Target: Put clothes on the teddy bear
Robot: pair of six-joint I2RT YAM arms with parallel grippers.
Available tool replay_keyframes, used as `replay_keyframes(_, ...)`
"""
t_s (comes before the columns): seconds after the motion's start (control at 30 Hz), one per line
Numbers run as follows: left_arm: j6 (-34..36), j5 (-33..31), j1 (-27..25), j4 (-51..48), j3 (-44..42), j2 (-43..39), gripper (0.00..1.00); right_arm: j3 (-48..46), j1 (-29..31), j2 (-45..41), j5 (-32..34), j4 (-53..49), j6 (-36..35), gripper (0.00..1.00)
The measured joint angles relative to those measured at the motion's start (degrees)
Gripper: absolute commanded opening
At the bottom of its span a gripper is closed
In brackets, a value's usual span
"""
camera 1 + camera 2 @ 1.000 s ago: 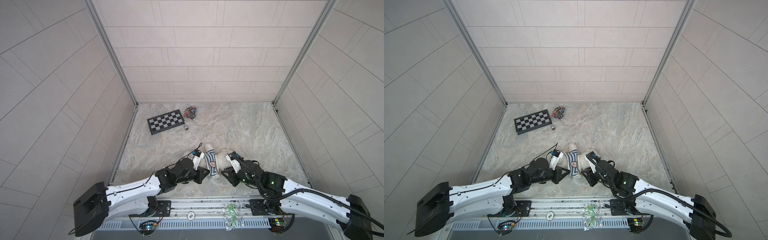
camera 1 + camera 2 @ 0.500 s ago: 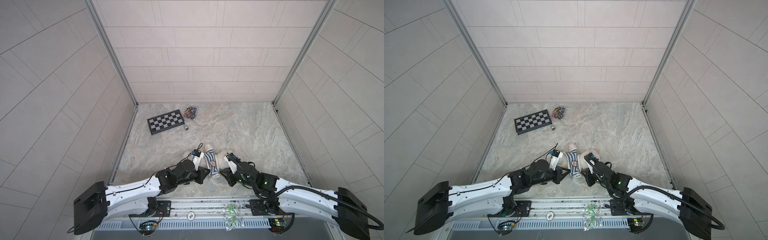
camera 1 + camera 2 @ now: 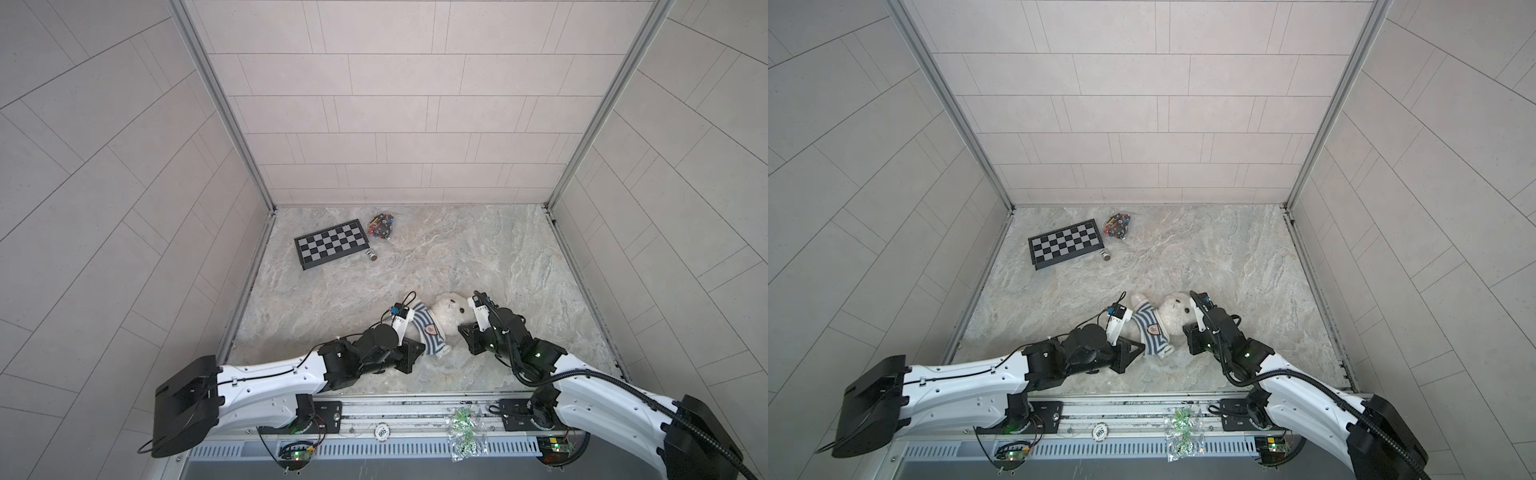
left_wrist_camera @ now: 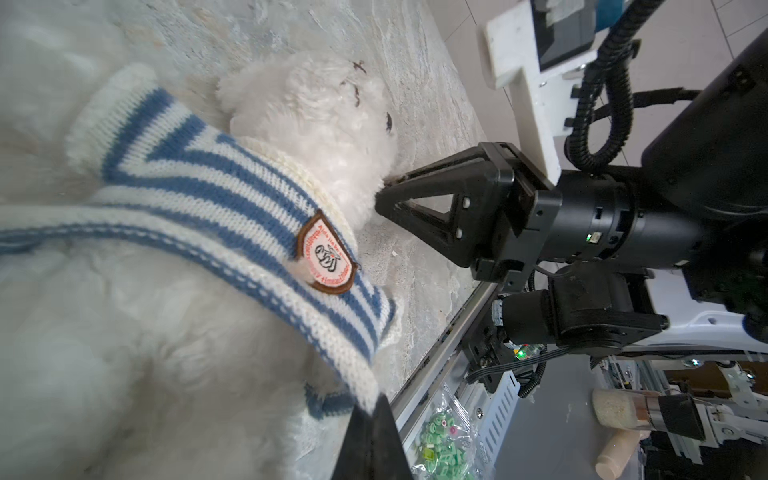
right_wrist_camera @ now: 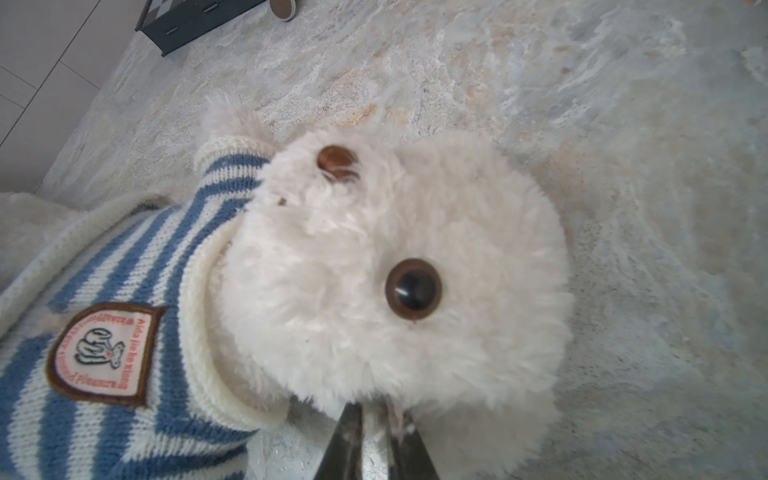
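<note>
White fluffy plush teddy bear [image 3: 451,312] lies on marble-pattern table [image 3: 478,257], lower middle of both top views, between arms. Blue-and-white striped knit sweater [image 4: 216,183] already over head, collar at neck, one paw out of cuff.

Step in hand, likely: drawing sweater down over belly.

Left gripper [image 4: 368,419]: jaws together at hem; knit pinched or not, cannot tell. Right gripper [image 5: 374,432]: jaws nearly together, clamped on fur tuft under head, probably steadying.

Next move calls for pulling hem away from head with bear held fixed.

Second sleeve and legs hidden.
</note>
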Motion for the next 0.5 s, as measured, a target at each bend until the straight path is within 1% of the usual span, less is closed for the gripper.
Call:
replay_keyframes(0.03, 0.02, -0.55, 0.00, -1.11, 0.00, -0.63, 0.05, 0.09, 0.00, 0.11, -0.24, -0.15, -0.33, 0.16)
replay_keyframes(0.17, 0.94, -2.54, 0.00, -6.05, 0.00, -4.17, 0.28, 0.83, 0.00, 0.39, -1.11, -0.83, -1.33, 0.16)
replay_keyframes(0.2, 1.27, -2.89, 0.00, -7.30, 0.00, -5.49, 0.31, 0.94, 0.00, 0.31, -1.29, -0.92, -1.46, 0.16)
replay_keyframes(0.27, 2.51, -3.06, 0.00, -9.62, 0.20, -7.98, 0.34, 1.03, 0.00, -0.20, -1.53, -1.31, -1.68, 0.16)
replay_keyframes(0.37, 4.79, -3.13, 0.00, -14.38, 2.80, -10.27, 0.35, 1.09, 0.00, -1.68, -1.95, -2.12, -1.99, 0.17)
replay_keyframes(0.5, 8.68, -2.60, 0.02, -18.47, 9.81, -8.55, 0.34, 1.14, 0.00, -2.93, -2.36, -2.78, -2.36, 0.17)
